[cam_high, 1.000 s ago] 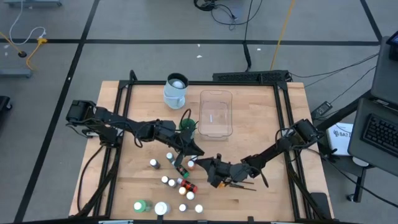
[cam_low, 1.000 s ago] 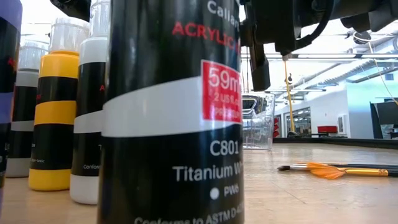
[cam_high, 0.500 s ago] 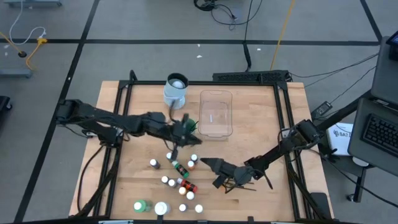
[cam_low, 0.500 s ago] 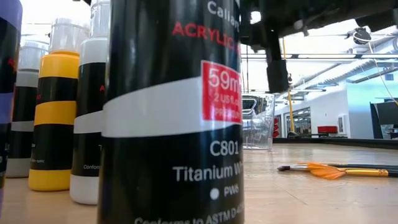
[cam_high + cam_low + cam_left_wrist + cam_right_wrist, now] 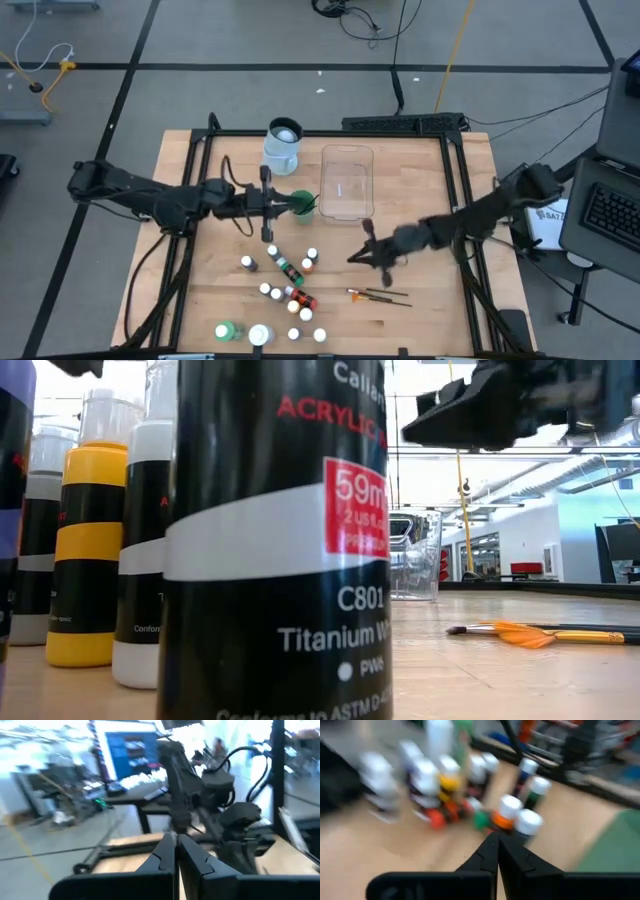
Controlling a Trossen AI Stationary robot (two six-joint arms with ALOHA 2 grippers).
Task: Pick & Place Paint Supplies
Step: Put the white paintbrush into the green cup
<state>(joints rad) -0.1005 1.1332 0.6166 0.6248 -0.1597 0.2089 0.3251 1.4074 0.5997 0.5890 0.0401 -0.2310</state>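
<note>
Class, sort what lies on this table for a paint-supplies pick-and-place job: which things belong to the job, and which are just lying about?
Belongs to the job:
small white-capped paint bottles
larger green bottle
white jar
orange-tipped brushes

Just lying about:
pale blue-white jug
clear plastic tub

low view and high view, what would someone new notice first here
In the low view a black acrylic paint bottle labelled Titanium fills the near foreground. From above, small white-capped paint bottles cluster at the table's near middle, brushes lying to their right. Both shut grippers, left and right, hang empty above the wood.
</note>
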